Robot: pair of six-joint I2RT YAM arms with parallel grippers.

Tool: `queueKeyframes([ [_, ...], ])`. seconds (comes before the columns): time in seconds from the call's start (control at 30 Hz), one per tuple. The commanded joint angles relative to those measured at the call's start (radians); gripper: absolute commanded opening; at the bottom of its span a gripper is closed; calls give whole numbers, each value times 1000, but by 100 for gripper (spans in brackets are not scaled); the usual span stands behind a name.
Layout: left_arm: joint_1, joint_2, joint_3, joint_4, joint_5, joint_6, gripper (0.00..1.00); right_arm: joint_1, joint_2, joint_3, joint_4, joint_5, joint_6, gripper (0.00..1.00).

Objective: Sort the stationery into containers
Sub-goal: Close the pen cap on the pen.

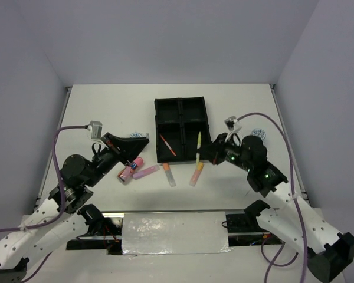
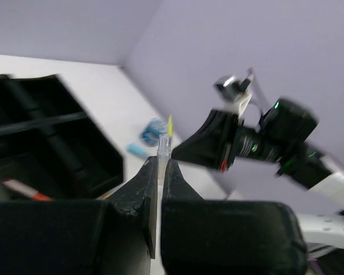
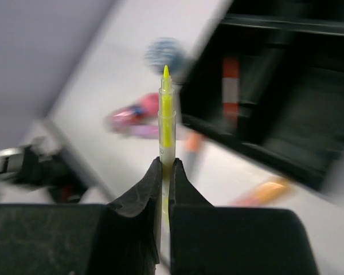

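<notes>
My right gripper (image 1: pixel 205 152) (image 3: pixel 165 163) is shut on a clear-barrelled yellow pen (image 1: pixel 198 144) (image 3: pixel 167 114) and holds it over the near right edge of the black tray (image 1: pixel 180 106) (image 3: pixel 275 123). A thin orange pen (image 1: pixel 167 145) (image 3: pixel 230 80) lies in the near left compartment. My left gripper (image 1: pixel 145 140) (image 2: pixel 159 162) is shut with only a thin slit, and a clear pen cap shows in it. It hovers left of the tray. On the table in front lie a pink tube (image 1: pixel 130 171), a purple marker (image 1: pixel 146 171) and two orange markers (image 1: pixel 169 174) (image 1: pixel 196 174).
One blue-white tape roll (image 1: pixel 138 135) lies by the left gripper, another (image 1: pixel 258 133) right of the tray behind the right arm. A light blue marker (image 2: pixel 136 150) lies near that roll. White walls close the table on three sides.
</notes>
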Motion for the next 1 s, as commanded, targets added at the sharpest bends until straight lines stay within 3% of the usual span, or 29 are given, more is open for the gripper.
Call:
queueKeyframes([
  [0.0,-5,39,-76,499,159,-175,0,138,-79,-131,376,-116,285,0],
  [0.1,-7,132,-85,668,223,-229,0,312,-49,-119,484,-65,291,0],
  [0.23,-14,212,-109,787,214,-275,0,409,51,-93,622,-99,303,0],
  [0.57,-91,204,-64,690,122,-211,0,462,106,-38,658,-106,236,0],
  [0.97,-97,192,-36,612,76,-143,0,521,89,-28,633,-71,206,0],
])
